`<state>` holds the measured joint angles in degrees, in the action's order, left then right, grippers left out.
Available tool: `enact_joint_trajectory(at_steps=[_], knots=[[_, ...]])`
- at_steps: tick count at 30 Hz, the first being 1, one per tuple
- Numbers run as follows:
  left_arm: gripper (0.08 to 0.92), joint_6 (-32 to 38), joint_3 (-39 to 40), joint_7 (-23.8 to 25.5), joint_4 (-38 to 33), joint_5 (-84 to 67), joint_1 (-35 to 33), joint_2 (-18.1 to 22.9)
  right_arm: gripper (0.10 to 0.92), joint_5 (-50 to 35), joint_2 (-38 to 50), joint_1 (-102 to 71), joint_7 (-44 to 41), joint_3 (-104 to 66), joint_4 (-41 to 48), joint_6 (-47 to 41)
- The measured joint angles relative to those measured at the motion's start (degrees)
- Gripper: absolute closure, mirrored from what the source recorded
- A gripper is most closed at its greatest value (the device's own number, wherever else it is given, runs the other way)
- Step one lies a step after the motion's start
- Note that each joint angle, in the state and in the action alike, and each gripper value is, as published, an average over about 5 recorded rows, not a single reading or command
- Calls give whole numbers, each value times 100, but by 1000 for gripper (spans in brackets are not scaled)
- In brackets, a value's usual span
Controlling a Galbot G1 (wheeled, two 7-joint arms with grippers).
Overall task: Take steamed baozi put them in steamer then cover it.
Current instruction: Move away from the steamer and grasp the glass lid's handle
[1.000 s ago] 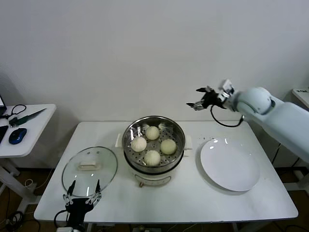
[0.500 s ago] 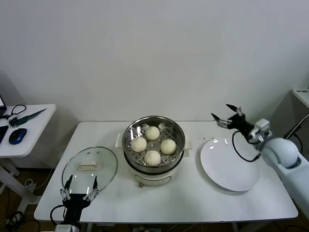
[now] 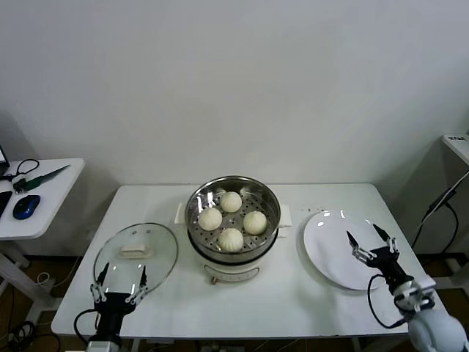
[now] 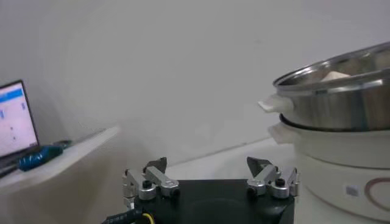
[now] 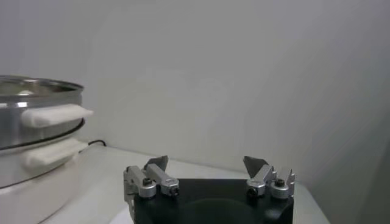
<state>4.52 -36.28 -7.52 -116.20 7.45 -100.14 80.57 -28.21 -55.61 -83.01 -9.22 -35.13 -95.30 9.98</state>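
Baozi: four sitting in steamer, table centre. Cover: lying off at table's left side, awaiting placement. Left gripper: hanging beside it, spread. Right gripper: hovering spread over plate.

We face a plain white wall behind the white table. A small white side table stands beside its left edge.

Cream-white baozi; shiny steel steamer; clear glass cover; white plate.
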Motion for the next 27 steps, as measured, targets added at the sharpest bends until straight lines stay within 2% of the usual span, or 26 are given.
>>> enact_joint_trajectory(at_steps=[6,14,27], knots=[[177,224,-111,-369,178,813,78,-111,203,334,-658,-415,46,-46,45,518],[177,272,-178,-1071,775,3054,350,-378,203,671,-1242,-713,164,54,96,893],[177,-217,-97,-1509,2161,5848,1151,-483,203,943,-1620,-1033,393,240,10,1236]])
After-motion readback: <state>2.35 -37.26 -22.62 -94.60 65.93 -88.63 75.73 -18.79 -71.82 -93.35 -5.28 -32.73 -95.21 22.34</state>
